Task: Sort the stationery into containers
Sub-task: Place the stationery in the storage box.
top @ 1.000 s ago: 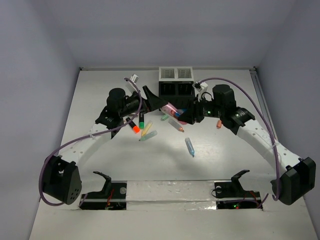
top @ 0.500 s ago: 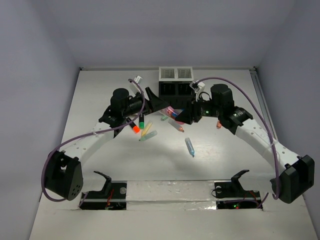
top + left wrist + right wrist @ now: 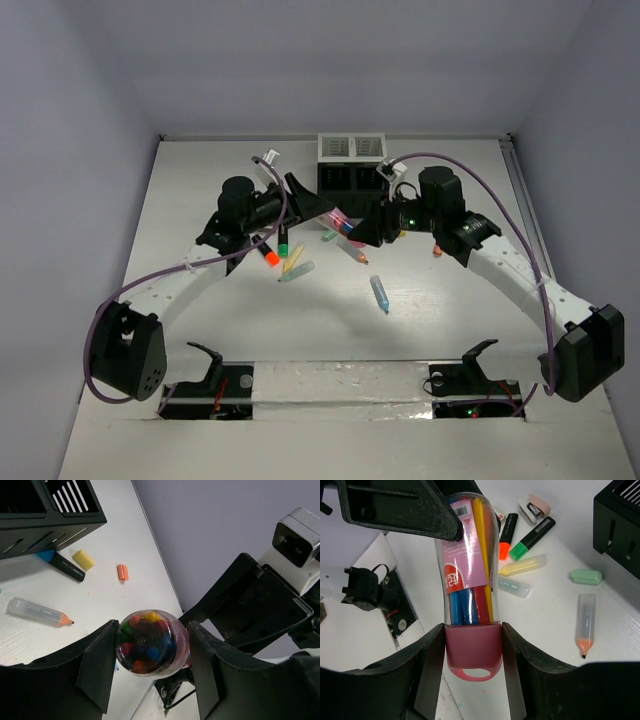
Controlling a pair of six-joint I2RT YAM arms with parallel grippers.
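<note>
Two hands, one object: the pink tube (image 3: 467, 555) is clamped at both ends. The left hand (image 3: 152, 630) is closed to about the tube's width on the clear butt end, a finger on either side. The right hand (image 3: 472, 635) is closed the same way round the pink cap (image 3: 472, 655) at the other end. So the tube's long axis runs straight from one hand to the other, btwn them. It looks held up off the surface (image 3: 300, 330), not resting on it.

Tube itself: clear barrel w/ a pink label & barcode, packed w/ thin coloured pens (red, blue, yellow, green end-on from the left wrist). Prob rigid & a bit slippery, and much fatter than the loose bits.

The organizer (image 3: 352, 165) sits just beyond both sets of fingertips, and neither hand is clearly nearer. Its black compartments face the hands, w/ the white-grey ones behind.

Loose stationery lies below & beside the hands:
- an orange-tipped marker (image 3: 585, 625) and a green cap (image 3: 586, 576) near the middle, between the arms
- a yellow marker (image 3: 522, 565) & an orange highlighter (image 3: 507, 535) past the tube
- a light blue pen (image 3: 380, 293) back toward the bases, well apart

Judgement: this is a handover or a cap pull. One hand must let go before the tube can go end-first into a compartment. If the release is uneven, the tube may swing or slip.
</note>
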